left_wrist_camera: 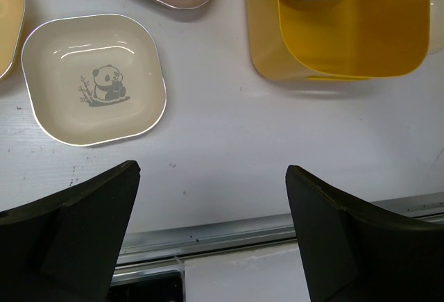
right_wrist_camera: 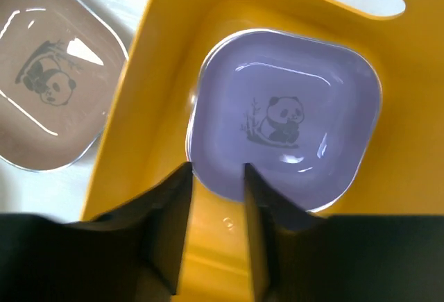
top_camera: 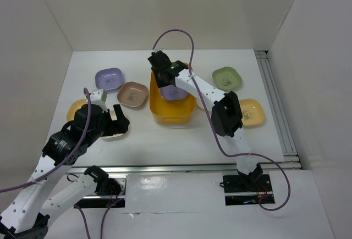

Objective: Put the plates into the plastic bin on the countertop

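White walls [top_camera: 49, 24] close in your white table [top_camera: 165, 145] on the left, back and right. A metal rail [top_camera: 192, 167] runs along its near edge and a side rail [top_camera: 275, 107] up the right edge. Nearest you, the left claw [left_wrist_camera: 211, 177] hangs spread wide and holds nothing, over bare table just inside the near rail. The cream plate [left_wrist_camera: 94, 76] lies flat just beyond it to the left. The left yellow-orange plate [top_camera: 74, 109] sits beside that one, close to the left wall and partly under your left arm. A bare stretch of table runs from the near rail up to the plastic bin [top_camera: 172, 112], which stands mid-table. On the right, the right yellow-orange plate [top_camera: 252, 112] lies near the side rail, with your right forearm between it and the bin. The right claw [right_wrist_camera: 216, 170] hangs over the far end of the bin. Its fingers are parted by a narrow gap at the near rim of the lavender plate [right_wrist_camera: 284, 114], which lies in the bin. You cannot see either finger pressing on that rim. The brown-pink plate [top_camera: 132, 94] lies just left of the bin, close to its wall. The second lavender plate [top_camera: 108, 78] sits just beyond it, farther left. The green plate [top_camera: 227, 77] lies right of the bin's far end, apart from it. A bare strip of table separates the far plates from the back wall.
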`<state>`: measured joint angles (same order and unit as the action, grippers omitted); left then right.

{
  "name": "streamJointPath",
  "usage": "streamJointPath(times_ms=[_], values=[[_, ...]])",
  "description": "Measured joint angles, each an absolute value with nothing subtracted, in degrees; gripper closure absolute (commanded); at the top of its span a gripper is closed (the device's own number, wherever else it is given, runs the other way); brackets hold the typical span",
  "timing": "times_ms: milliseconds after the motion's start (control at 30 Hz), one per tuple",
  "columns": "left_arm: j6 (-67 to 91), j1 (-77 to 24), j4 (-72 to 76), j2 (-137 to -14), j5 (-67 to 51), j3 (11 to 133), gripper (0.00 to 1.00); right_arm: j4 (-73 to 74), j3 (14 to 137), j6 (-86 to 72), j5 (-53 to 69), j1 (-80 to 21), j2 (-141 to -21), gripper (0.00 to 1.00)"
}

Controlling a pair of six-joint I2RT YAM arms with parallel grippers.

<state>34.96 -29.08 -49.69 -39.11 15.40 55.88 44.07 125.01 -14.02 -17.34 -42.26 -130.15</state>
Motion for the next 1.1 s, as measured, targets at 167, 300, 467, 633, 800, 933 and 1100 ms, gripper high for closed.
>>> streamJointPath(times_ms=[167, 300, 467, 633, 800, 933, 1100], values=[[35.0, -29.1, -49.7, -39.1, 15.4, 55.9, 0.0, 44.1, 125.0, -14.1, -18.8, -43.9, -130.1, 0.37], [35.0, -29.1, -49.7, -39.1, 15.6, 55.9, 0.0, 44.6, 125.7, -14.0, -20.9, -46.3, -129.4, 0.24], [35.2, -29.1, -49.8, -40.6, 16.3, 55.9, 0.0, 44.8, 123.4, -13.8, -24.9, -50.0, -122.3, 0.0], [37.8, -29.1, -51.3, -49.7, 17.7, 57.1, 0.0, 42.5, 109.1, -14.1, -26.2, -53.0, -103.5, 0.0], [40.8, -28.6, -50.5, -57.9, 19.7, 57.3, 0.0, 37.5, 93.6, -15.7, -26.2, -54.4, -86.7, 0.0], [42.4, -23.0, -46.6, -64.1, 18.6, 56.9, 0.0, 35.9, 79.3, -17.5, -25.4, -58.0, -74.4, 0.0], [42.6, -16.9, -36.8, -72.8, 14.6, 51.9, 0.08, 35.9, 72.7, -19.3, -25.0, -61.6, -65.6, 0.0]])
